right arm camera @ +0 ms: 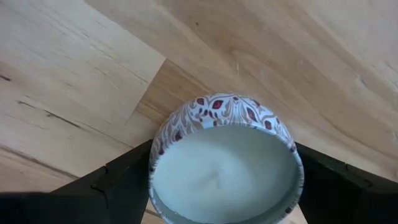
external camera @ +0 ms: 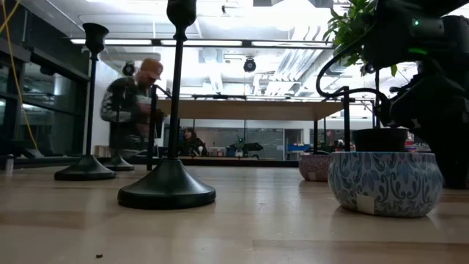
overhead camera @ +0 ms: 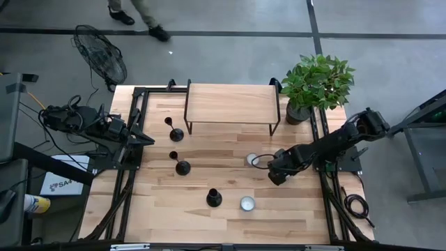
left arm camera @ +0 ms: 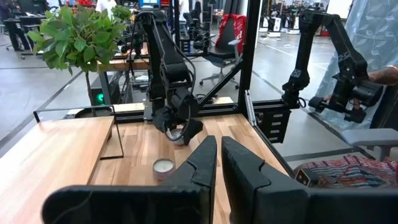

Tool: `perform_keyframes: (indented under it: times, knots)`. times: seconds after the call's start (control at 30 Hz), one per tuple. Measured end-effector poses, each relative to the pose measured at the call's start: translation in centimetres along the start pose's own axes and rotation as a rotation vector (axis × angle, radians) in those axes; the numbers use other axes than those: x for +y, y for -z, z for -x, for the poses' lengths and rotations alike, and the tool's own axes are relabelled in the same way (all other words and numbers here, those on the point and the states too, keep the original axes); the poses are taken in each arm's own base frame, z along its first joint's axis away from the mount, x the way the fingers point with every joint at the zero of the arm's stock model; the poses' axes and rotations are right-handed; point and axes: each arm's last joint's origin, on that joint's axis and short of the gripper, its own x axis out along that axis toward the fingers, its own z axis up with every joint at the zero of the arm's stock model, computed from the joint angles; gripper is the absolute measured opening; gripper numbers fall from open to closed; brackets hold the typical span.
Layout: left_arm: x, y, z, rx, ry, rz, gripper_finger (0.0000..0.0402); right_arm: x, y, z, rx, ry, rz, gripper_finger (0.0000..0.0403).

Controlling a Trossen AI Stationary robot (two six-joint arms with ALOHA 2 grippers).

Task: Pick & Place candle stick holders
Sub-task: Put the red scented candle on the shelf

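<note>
Your right gripper (overhead camera: 263, 162) is down at the table on the right half, its two dark fingers (right arm camera: 121, 183) spread wide on either side of a round patterned tin candle with white wax (right arm camera: 225, 165); from the wrist view the tin sits between the fingers, but you cannot tell whether they press against its wall. A second, similar tin candle (overhead camera: 247, 203) stands nearer the front edge, apart from the gripper. Your left gripper (left arm camera: 219, 163) waits over the table's left part, raised above the frame rail, with its fingers closed together and nothing between them. The three small black candlestick holders, each with a thin stem, domed round base and small cup top, all stand upright on the light wooden table (overhead camera: 209, 230), left of centre and well apart from both grippers: the far one (overhead camera: 175, 133) is just beside the left leg of the wooden shelf on a black metal frame (overhead camera: 230, 102), the middle one (overhead camera: 182, 166) stands nearer you, and the near one (overhead camera: 214, 199) sits just left of the second tin. A green potted plant (overhead camera: 317, 84) stands at the far right corner, beside the shelf. In the low view a person (external camera: 132, 110) shows in the room beyond the table.
</note>
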Motion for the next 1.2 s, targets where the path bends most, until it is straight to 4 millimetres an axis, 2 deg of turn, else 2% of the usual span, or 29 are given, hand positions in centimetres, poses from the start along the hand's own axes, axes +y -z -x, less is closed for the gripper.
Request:
perform_keyframes:
  times: [0.27, 0.53, 0.97, 1.2]
  knots:
    - [0.0, 0.0, 0.0, 0.0, 0.0, 0.0, 0.0026, 0.3, -0.1, 0.3, -0.01, -0.007, 0.045, 0.032]
    - [0.0, 0.0, 0.0, 0.0, 0.0, 0.0, 0.0026, 0.3, -0.1, 0.4, 0.0, -0.014, 0.058, 0.0292]
    - [0.0, 0.0, 0.0, 0.0, -0.001, 0.0, 0.0026, 0.5, 0.1, 0.4, 0.05, -0.035, 0.081, 0.0295]
    - [0.0, 0.0, 0.0, 0.0, 0.0, 0.0, 0.0026, 2.0, -0.8, 2.3, 0.005, -0.102, 0.149, 0.0295]
